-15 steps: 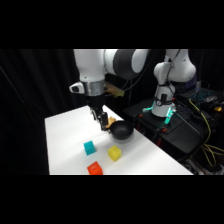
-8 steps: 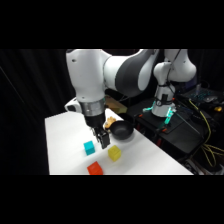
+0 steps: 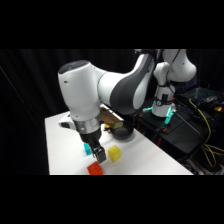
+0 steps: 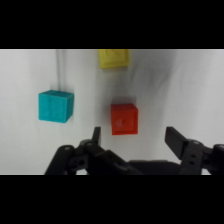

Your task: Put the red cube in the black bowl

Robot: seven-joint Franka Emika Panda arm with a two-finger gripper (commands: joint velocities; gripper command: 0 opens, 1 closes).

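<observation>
Counter (image 3: 65, 150): white; we see it against a black backdrop.
Jaws (image 4: 134, 137): spread apart, holding nothing, hanging above the red cube.
Red cube (image 4: 124, 119): resting on the counter at its front edge.
Black bowl (image 3: 122, 134): near the counter's back edge.
Neighbours: we note a teal cube (image 4: 55, 106) and a yellow cube (image 4: 113, 58) near the red one.

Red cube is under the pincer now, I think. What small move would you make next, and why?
Probably a straight descent. In the wrist view the red cube lies on the table between the open pincer fingers' line, slightly ahead of the tips, apart from the teal cube and yellow cube. Lower until the fingers flank it, nudging forward a touch, then close. The black bowl comes afterwards.
</observation>
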